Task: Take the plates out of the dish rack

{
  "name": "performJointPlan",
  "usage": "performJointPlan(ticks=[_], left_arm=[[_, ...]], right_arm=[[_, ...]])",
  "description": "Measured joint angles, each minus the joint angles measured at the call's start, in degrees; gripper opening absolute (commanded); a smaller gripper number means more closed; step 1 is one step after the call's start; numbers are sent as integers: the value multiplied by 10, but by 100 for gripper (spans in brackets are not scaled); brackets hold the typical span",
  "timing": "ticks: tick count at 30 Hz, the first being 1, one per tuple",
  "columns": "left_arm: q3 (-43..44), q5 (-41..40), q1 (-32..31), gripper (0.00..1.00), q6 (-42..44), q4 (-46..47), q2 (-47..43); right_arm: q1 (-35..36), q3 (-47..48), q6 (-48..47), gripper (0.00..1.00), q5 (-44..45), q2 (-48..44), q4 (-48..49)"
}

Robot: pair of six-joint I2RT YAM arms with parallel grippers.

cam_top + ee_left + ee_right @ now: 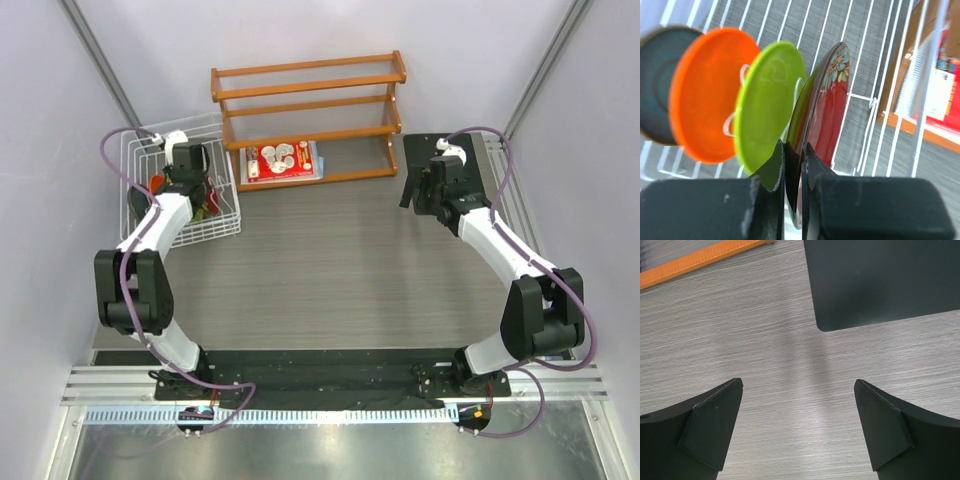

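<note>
Your left gripper (794,148) is pinched nearly closed on the lower rim of the red plate (827,110). It stands on edge in the rack (200,120), in a row with the green plate (767,100), orange plate (710,95) and blue-grey plate (657,80). Your right gripper (799,405) is spread wide, holding nothing, over the table (765,340) beside a dark mat (880,280).
</note>
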Motion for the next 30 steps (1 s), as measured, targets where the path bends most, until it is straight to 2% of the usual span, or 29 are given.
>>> performJointPlan(ticks=[5, 9, 14, 16, 18, 21, 25, 30], left_arm=[[37, 2, 3, 0, 1, -74, -65], [52, 36, 7, 0, -23, -82, -129], [19, 141, 4, 0, -71, -64, -218], [-15, 208, 4, 0, -102, -36, -238], [-65, 275, -3, 0, -140, 3, -244], [-133, 330, -28, 0, -181, 40, -235], [-195, 371, -80, 0, -225, 71, -210], [-215, 394, -131, 0, -265, 134, -191]], right_arm=[[0, -2, 1, 100, -13, 0, 0], [0, -6, 4, 100, -41, 0, 0], [0, -20, 20, 99, -119, -11, 20], [0, -32, 36, 98, -163, -24, 38], [1, -44, 59, 98, -208, -35, 68], [5, -58, 96, 97, -266, -40, 124], [21, -79, 140, 96, -330, -34, 193], [47, -86, 177, 96, -371, -3, 256]])
